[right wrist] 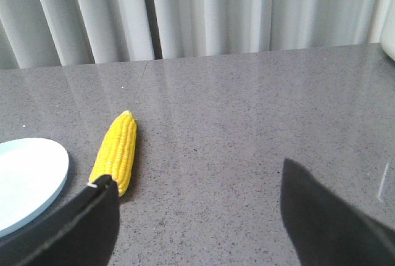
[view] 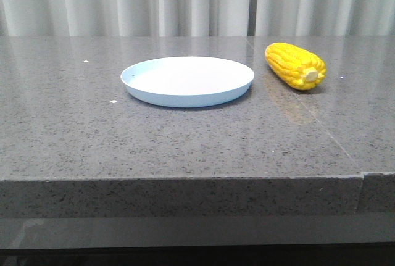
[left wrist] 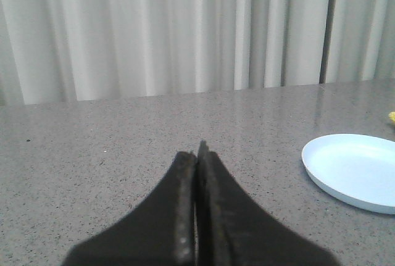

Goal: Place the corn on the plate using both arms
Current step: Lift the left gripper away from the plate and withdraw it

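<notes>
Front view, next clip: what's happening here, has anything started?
Nothing is being handled at this moment. The corn lies on the grey table just to the right of the pale blue plate, not touching it, and the plate is bare. Neither arm shows in the front view. The left gripper is shut on nothing, off to the plate's left. The right gripper is open, with the corn lying just past one finger. The corn has not been picked up.

The bright yellow corn cob [view: 294, 65] lies on its side just right of the plate [view: 187, 81], not touching it, its pale cut stem end turned toward the front. The plate is round, shallow, pale light-blue and bare.
</notes>
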`<state>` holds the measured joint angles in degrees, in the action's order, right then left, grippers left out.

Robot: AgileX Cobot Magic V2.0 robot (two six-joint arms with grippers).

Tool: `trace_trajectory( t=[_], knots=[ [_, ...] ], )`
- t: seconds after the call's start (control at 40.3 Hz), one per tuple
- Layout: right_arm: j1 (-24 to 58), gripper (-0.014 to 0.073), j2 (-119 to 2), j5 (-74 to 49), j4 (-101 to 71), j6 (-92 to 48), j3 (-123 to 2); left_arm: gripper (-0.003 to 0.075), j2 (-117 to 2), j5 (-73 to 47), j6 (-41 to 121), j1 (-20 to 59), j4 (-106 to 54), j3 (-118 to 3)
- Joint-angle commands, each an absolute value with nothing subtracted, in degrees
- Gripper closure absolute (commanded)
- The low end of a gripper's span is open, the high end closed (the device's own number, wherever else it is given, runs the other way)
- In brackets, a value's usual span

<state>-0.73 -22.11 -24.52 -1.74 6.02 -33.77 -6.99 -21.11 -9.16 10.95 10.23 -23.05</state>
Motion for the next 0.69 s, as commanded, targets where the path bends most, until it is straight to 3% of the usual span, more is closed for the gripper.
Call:
trace_trajectory(
  t=[0.0, 0.322, 0.496, 0.67],
  knots=[
    [-1.1, 0.0023, -23.0, -20.0, -1.5, 5.7, -35.7, 0.0741, -7.7, -16.7, -9.2, 10.7, 10.4, -24.5],
    [-1.1, 0.003, -24.5, -16.4, -4.2, 5.7, -36.0, 0.0741, -7.7, -16.7, -9.2, 10.7, 10.4, -24.5],
    [-1.1, 0.0088, -36.2, -20.7, -7.1, 5.7, -42.0, 0.074, -7.7, -16.7, -9.2, 10.7, 10.4, -24.5],
    [-0.8, 0.0088, -52.0, -29.7, -7.1, 5.6, -52.8, 0.074, -7.7, -16.7, -9.2, 10.7, 10.4, -24.5]
  ],
)
